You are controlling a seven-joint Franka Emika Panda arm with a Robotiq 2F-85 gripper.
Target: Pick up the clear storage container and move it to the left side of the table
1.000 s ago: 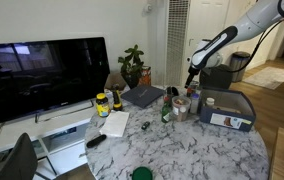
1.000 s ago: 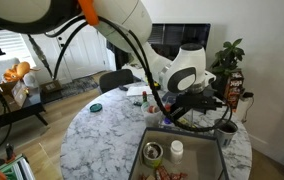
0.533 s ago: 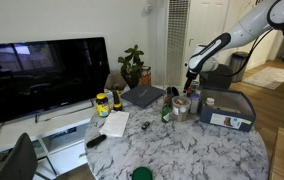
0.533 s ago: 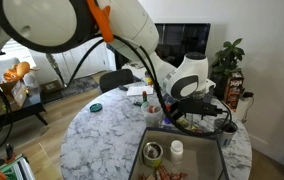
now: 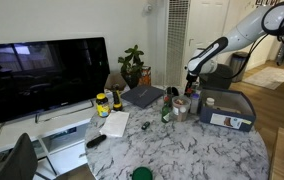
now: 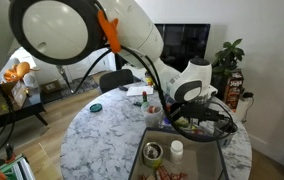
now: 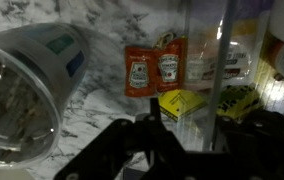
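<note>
The clear storage container (image 7: 204, 60) fills the right part of the wrist view; through its see-through wall I see ketchup packets (image 7: 150, 70) and yellow packets. My gripper (image 7: 192, 130) straddles that wall, one dark finger on each side, jaws narrowed. Whether the pads press the plastic does not show. In both exterior views the gripper (image 5: 193, 88) (image 6: 204, 117) reaches down onto the container (image 5: 194, 102) (image 6: 185, 124) at the marble table's (image 5: 182, 145) edge, next to the grey bin.
A grey bin (image 5: 227, 108) (image 6: 182, 155) holding small jars stands beside the container. A white jar (image 7: 27, 85) stands upright in the bin. A green bottle (image 5: 166, 110), a dark folder (image 5: 142, 96) and a green lid (image 5: 141, 173) also sit on the table. A TV (image 5: 42, 75) stands beyond it.
The gripper's jaws have drawn closer together around the container's wall. The arm has lowered toward the container; the container itself has not moved.
</note>
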